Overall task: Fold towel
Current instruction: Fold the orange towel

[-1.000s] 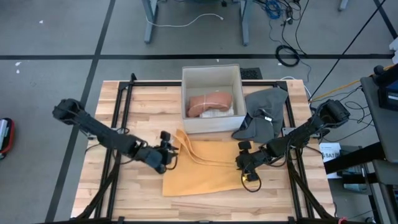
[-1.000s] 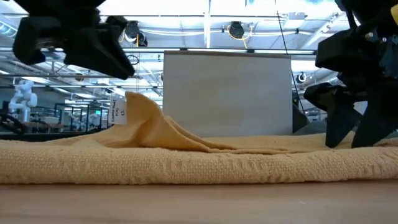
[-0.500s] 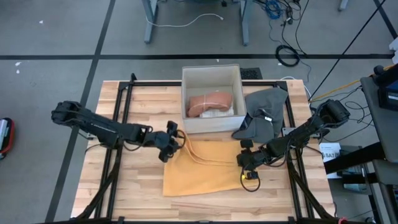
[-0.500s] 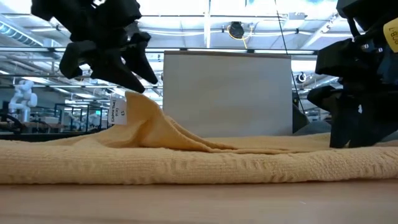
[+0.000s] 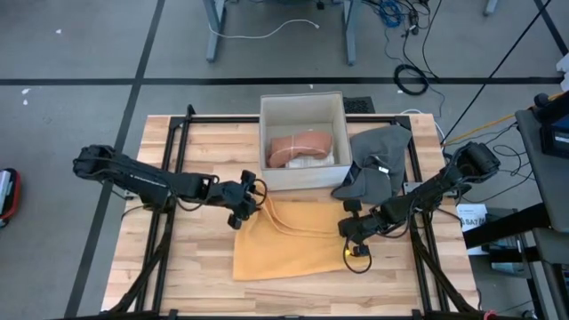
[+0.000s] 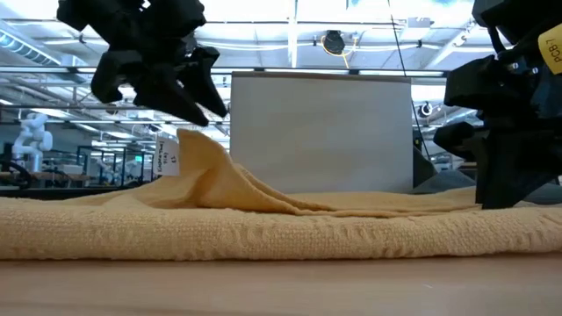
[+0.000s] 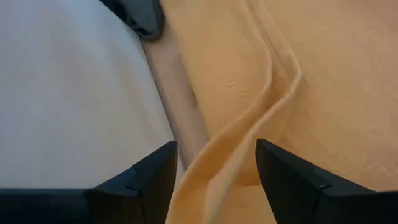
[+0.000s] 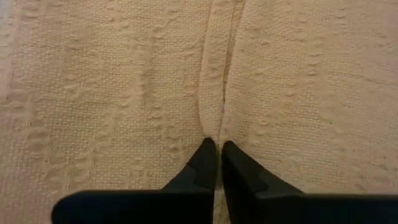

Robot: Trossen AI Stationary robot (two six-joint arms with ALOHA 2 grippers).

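Note:
A yellow towel (image 5: 293, 238) lies spread on the wooden table in front of a white box. Its far left corner (image 6: 198, 162) is rumpled up into a raised fold beside the box. My left gripper (image 5: 249, 201) is open at that corner. In the left wrist view its fingers stand on either side of the raised fold (image 7: 224, 155); I cannot tell whether they touch it. My right gripper (image 5: 354, 236) is down on the towel's right part and shut on it. My right gripper pinches a small ridge of the towel (image 8: 215, 118) between its two fingertips, near the towel's right edge. The fingers come from above, pointing down. The cloth is drawn up into a narrow pleat at the fingertips (image 8: 204, 163); the rest of the towel, save the raised far left corner, lies flat on the table.
The white box (image 5: 302, 107) at the table's far middle holds a folded pink cloth (image 5: 300, 147). A grey cloth (image 5: 378, 160) lies right of the box. Black frame rails (image 5: 173, 169) run along the table's left, right and far sides.
My left gripper has gone toward the far edge and to the right, from the towel's left edge to its raised far left corner, and stays open. My right gripper's fingers have drawn together on the towel. The towel has not shifted.

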